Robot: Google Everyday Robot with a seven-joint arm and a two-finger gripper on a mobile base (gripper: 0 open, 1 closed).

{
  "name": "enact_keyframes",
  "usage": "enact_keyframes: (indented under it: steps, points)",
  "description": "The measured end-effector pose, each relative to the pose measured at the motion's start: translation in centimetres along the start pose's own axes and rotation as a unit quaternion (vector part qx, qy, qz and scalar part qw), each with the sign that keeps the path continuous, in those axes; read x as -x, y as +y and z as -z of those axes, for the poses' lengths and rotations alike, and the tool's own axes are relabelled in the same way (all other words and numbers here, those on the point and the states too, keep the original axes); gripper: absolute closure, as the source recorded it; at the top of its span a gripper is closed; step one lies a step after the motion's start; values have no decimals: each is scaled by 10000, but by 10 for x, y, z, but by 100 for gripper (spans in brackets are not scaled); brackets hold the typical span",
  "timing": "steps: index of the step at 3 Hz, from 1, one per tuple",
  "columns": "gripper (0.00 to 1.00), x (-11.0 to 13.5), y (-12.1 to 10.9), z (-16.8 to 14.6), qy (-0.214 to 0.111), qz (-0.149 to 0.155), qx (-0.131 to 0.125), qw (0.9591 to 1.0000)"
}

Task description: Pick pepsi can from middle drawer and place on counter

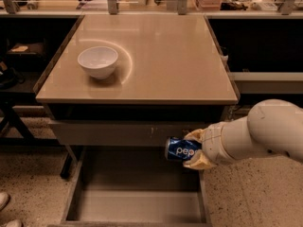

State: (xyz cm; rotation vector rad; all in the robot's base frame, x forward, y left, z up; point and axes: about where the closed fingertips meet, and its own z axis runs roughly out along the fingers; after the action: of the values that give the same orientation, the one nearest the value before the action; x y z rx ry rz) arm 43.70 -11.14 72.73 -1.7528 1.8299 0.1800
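Note:
The pepsi can [180,149] is dark blue with white lettering and lies on its side, held in the air above the right part of the open middle drawer [137,193]. My gripper [195,149] reaches in from the right on a thick white arm and is shut on the pepsi can, one finger above it and one below. The can sits just below the grey drawer front [123,132]. The counter [165,56] is a glossy beige top above, with a white bowl [98,61] on its left side.
A long pale shelf [142,4] with metal posts and clutter runs behind the counter. Dark open shelving stands on both sides. The floor [255,197] is speckled, and a shoe tip [4,200] shows at the lower left.

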Motion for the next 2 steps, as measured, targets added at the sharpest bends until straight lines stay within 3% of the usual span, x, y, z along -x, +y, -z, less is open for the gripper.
enact_keyframes:
  steps: [2]
  points:
    - [100, 24, -47, 62, 183, 269, -641, 9974]
